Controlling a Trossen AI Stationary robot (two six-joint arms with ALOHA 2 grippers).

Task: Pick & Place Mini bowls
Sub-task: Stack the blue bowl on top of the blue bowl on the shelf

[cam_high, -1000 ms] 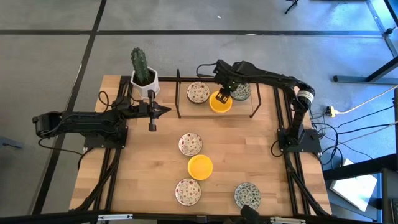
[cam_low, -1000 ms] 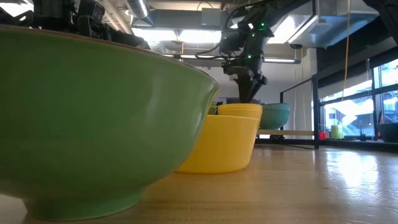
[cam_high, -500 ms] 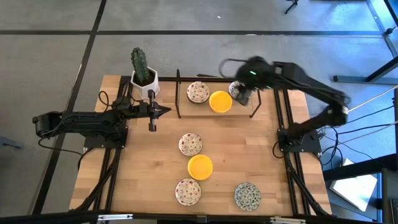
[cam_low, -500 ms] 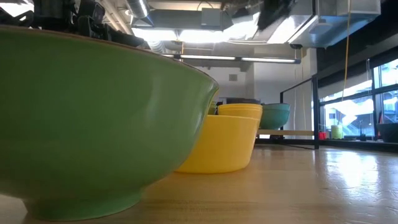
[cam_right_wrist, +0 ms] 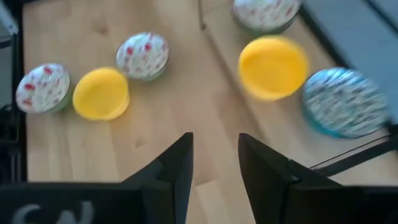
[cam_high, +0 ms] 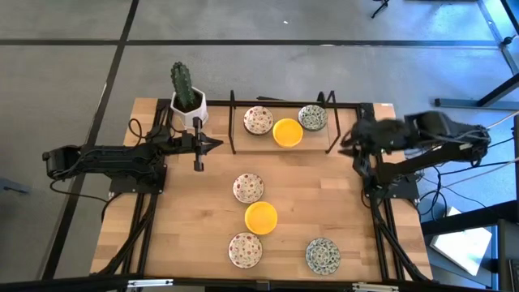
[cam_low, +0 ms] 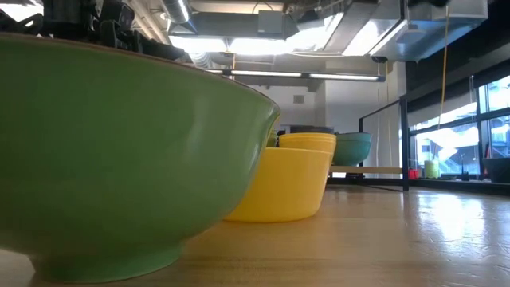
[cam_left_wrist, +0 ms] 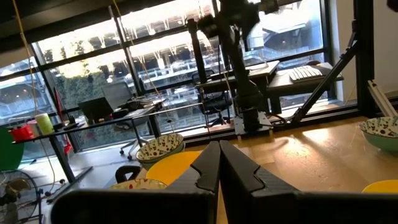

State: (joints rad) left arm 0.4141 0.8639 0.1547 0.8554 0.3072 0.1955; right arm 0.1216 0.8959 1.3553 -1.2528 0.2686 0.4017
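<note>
Seven mini bowls sit on the table: a red-speckled bowl, a yellow bowl and a grey-green patterned bowl in a row inside the black frame at the far side; on the open boards, a second red-speckled bowl, a second yellow bowl, a third red-speckled bowl and a second grey-green bowl. The high view places the right gripper beside the frame's right end, clear of every bowl; only the right wrist view shows its fingers apart and empty. The left gripper waits near the cactus pot, fingers together per the left wrist view.
</note>
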